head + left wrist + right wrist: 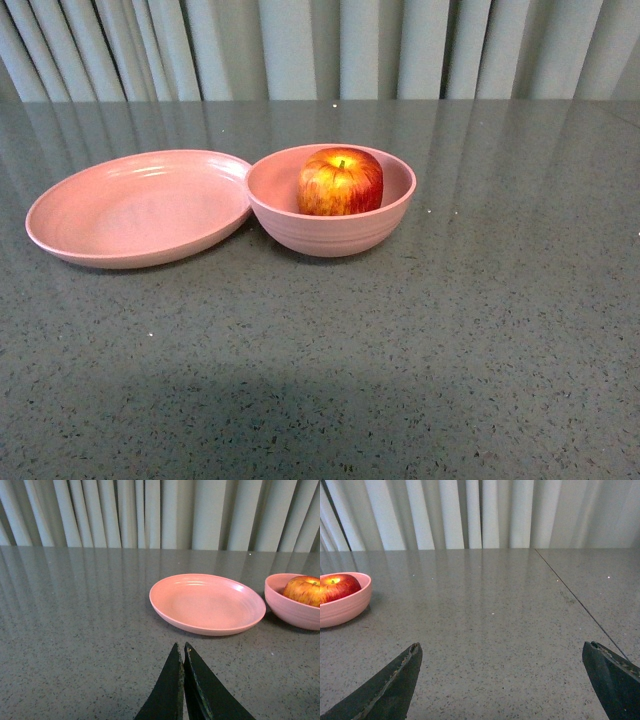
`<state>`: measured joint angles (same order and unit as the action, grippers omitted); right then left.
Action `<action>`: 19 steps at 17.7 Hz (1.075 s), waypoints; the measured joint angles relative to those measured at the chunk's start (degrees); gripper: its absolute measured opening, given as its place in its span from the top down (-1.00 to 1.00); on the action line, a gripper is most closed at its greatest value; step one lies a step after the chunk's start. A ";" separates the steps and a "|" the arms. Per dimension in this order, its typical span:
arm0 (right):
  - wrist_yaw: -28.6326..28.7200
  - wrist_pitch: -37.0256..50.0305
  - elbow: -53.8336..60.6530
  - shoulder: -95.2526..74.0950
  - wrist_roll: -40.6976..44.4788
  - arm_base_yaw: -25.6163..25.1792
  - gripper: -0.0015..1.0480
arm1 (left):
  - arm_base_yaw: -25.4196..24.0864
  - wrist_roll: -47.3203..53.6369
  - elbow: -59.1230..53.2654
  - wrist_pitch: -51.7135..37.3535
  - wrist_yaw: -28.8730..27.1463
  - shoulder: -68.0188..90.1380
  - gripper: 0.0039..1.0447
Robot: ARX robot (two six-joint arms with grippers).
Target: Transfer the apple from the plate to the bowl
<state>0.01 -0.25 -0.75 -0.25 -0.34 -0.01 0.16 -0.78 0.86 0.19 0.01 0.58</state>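
The grey speckled worktop [470, 330] fills most of the front view, carrying the shallow pink plate [140, 207] at centre left, its rim just beside the deep pink bowl [331, 200] at centre. The red apple [340, 181] sits inside the bowl. The left end effector [182, 652] is pressed together, the right end effector [502, 665] spread wide apart, both gripping nothing.
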 joint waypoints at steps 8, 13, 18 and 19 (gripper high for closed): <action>0.00 0.02 0.00 0.00 0.00 0.00 -0.87 | 0.00 0.15 0.00 0.00 -0.02 0.00 -0.88; 0.00 0.02 0.00 0.00 0.00 0.00 -0.87 | 0.00 0.15 0.00 0.00 -0.02 0.00 -0.88; 0.00 0.00 0.00 0.00 0.00 0.00 -0.87 | 0.00 0.13 0.00 0.02 -0.02 0.00 -0.88; 0.00 0.00 0.00 0.00 0.00 0.00 -0.87 | 0.00 0.15 0.00 0.00 -0.02 0.00 -0.88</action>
<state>0.01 -0.25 -0.75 -0.25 -0.34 -0.01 0.16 -0.62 0.86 0.19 -0.01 0.58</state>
